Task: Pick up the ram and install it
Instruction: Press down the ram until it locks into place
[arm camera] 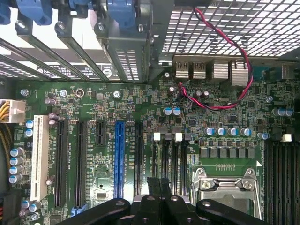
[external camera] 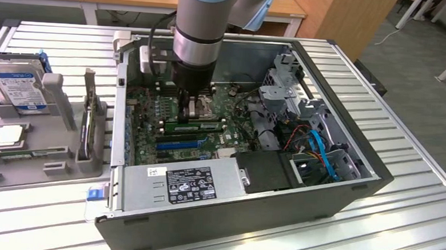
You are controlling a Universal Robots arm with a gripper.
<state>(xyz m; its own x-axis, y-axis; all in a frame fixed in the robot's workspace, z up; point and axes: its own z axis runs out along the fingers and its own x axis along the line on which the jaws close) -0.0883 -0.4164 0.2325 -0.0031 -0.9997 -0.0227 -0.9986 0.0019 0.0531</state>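
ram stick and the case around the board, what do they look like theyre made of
ram: seemingly green circuit-board laminate, matte, judging by its thin flat edge, lying among the motherboard slots below the tool.
Computer case: probably painted sheet metal, dark grey and matte, with thin folded walls.

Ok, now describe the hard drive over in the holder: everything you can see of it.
The hard drive is a boxy silver unit, metal by the look of it, with a blue and white label facing up. It leans tilted back in a grey holder, whose walls grip its lower edge and one side. It sits at the exterior view's left, apart from the open computer case. Nothing else touches it, and the label's print is too small to read.
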